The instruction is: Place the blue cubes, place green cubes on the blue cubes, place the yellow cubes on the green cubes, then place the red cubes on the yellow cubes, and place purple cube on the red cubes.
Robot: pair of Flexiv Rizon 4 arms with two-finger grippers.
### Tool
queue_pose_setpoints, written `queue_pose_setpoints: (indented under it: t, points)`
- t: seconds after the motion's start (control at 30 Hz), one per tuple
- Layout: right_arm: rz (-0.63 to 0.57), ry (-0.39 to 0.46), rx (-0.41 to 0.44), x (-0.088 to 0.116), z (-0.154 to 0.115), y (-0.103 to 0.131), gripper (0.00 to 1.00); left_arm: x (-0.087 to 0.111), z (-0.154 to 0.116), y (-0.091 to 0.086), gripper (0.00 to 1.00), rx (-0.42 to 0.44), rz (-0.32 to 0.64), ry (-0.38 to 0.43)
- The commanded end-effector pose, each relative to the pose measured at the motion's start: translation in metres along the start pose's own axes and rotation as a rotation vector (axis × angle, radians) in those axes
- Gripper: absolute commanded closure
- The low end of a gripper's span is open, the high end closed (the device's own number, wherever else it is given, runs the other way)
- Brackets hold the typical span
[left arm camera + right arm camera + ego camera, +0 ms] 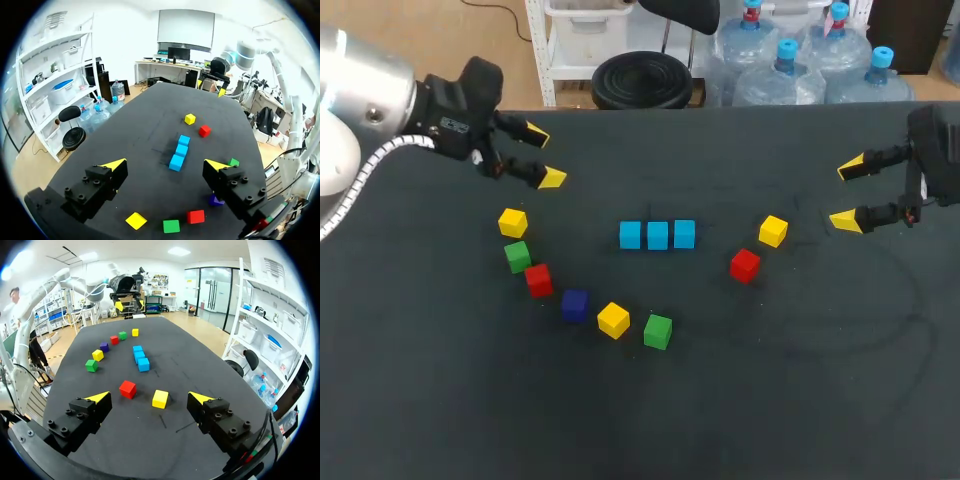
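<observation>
Lying nearest, just below the frame's centre, a green cube (pixel 658 331) sits beside a yellow cube (pixel 613 320) and a purple cube (pixel 575 305). The arc runs up and left through a red cube (pixel 538 280), a second green cube (pixel 517 256) and a second yellow cube (pixel 513 222). Three blue cubes (pixel 657 235) form a tight row at centre. Right of them sit another red cube (pixel 745 265) and a third yellow cube (pixel 773 231). Farthest, the left gripper (pixel 543 155) at upper left and the right gripper (pixel 847 194) at the right edge hover with fingers spread wide, holding nothing.
</observation>
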State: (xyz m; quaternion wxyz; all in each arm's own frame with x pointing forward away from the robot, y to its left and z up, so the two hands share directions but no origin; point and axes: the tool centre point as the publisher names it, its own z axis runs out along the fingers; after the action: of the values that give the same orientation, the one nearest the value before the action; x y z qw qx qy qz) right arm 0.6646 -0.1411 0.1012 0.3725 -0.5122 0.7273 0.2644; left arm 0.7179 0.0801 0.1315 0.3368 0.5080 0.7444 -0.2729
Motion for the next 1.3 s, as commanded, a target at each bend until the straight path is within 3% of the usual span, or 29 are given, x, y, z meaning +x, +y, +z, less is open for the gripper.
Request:
queue_pose_setpoints:
  t: [0.03,0.2,0.27,0.5,0.67,0.8,1.0,1.3]
  points:
    - [-0.001,-0.002,0.0,0.0,0.001,0.0,0.0,0.001,0.0,0.0,0.0,-0.001,0.001,-0.003]
    - [-0.001,-0.002,0.0,0.0,0.001,0.0,0.0,0.001,0.0,0.0,0.0,-0.001,0.001,-0.003]
    - [-0.001,-0.002,0.0,0.0,0.001,0.0,0.0,0.002,-0.002,-0.002,0.0,0.01,0.044,-0.012]
    - [-0.001,-0.002,0.0,0.0,0.001,0.0,0.0,0.015,-0.015,-0.002,0.0,0.064,0.319,0.101]
    - [-0.001,-0.002,0.0,0.0,0.001,0.0,0.0,0.026,-0.025,0.009,0.0,0.125,0.533,0.24]
    - [-0.001,-0.002,0.0,0.0,0.001,0.0,0.0,0.03,-0.031,0.018,0.0,0.222,0.712,0.355]
    - [-0.001,-0.002,0.0,0.0,0.001,0.0,0.0,0.042,-0.032,0.017,0.0,0.456,0.971,0.495]
    - [-0.001,-0.002,0.0,0.0,0.001,0.0,0.0,0.067,-0.023,0.0,0.0,0.673,1.158,0.576]
